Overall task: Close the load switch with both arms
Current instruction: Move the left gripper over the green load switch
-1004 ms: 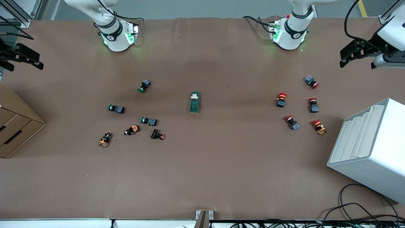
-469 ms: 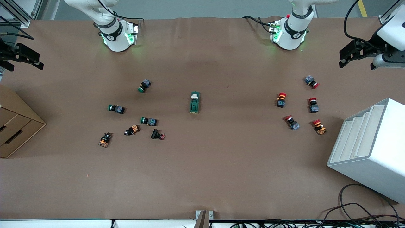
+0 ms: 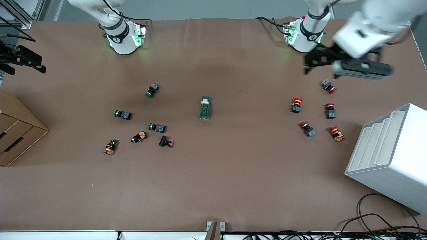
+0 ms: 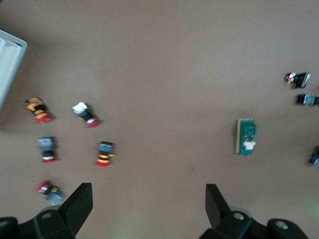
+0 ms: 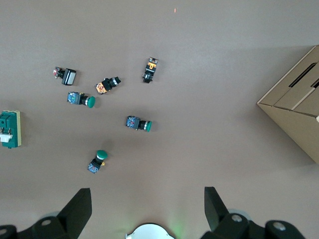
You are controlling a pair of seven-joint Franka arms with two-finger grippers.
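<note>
The load switch [image 3: 205,107], a dark-green block with a white lever piece at its end toward the bases, lies flat mid-table. It also shows in the left wrist view [image 4: 246,136] and at the edge of the right wrist view [image 5: 10,129]. My left gripper [image 3: 308,65] is open and empty, in the air over the table close to its base, above the red push buttons; its jaws stand wide apart in its wrist view [image 4: 149,191]. My right gripper [image 3: 41,65] is open and empty at the right arm's end of the table, waiting [image 5: 147,194].
Several red-capped push buttons [image 3: 296,104] lie toward the left arm's end. Green and orange ones [image 3: 156,127] lie toward the right arm's end. A white stepped rack [image 3: 390,156] and a cardboard box [image 3: 16,130] stand at the table's ends. Cables [image 3: 377,220] lie at the near edge.
My left gripper has swung in from the table's end toward the middle and now hangs over the table near its base. The right arm and the switch have not moved.
</note>
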